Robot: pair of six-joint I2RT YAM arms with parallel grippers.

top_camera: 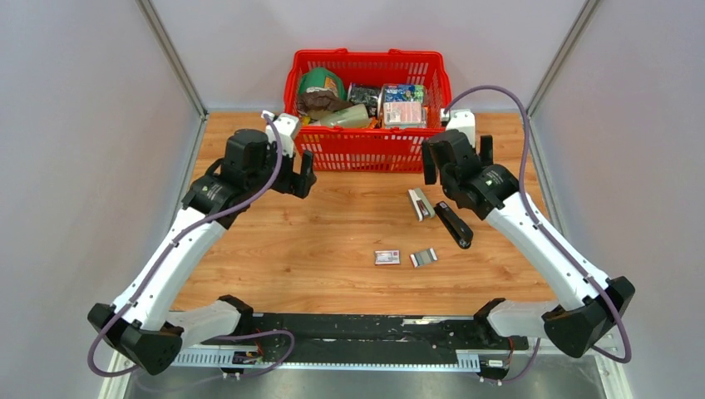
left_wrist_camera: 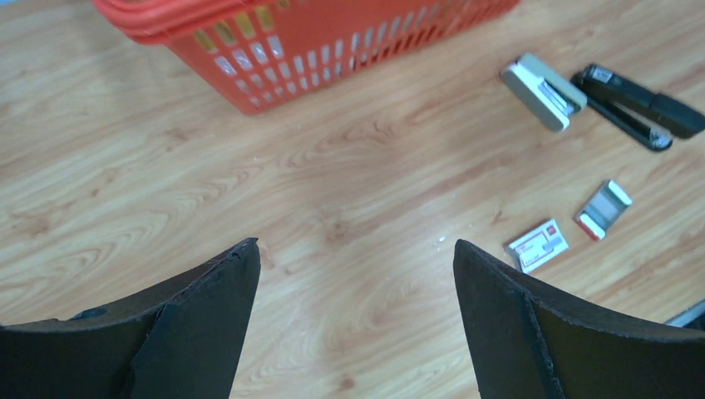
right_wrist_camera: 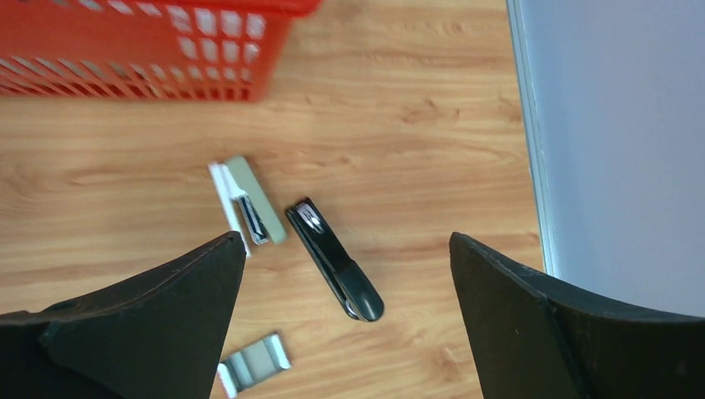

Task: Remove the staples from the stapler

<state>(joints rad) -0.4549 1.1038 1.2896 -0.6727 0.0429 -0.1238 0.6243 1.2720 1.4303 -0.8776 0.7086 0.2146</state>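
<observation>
Stapler, slim and black, lies flat on the table at its right side, just beside a grey-and-white stapler and in front of the red basket. It is well clear of the right gripper, whose fingers are spread wide with nothing between them. That gripper is still moving, tilted and high above the table, so unloading looks not yet begun. From the left wrist view its two halves seem slightly parted at one end, though I cannot tell whether the staple channel is exposed. The left gripper is also spread and empty, held near the basket's front, well apart from the work, probably keeping out of the way or waiting to brace. Nearer the arms lie a small white box with red print and an open tray of what look like staples. The print is too small to read, and so are the labels on the basket's packets.
</observation>
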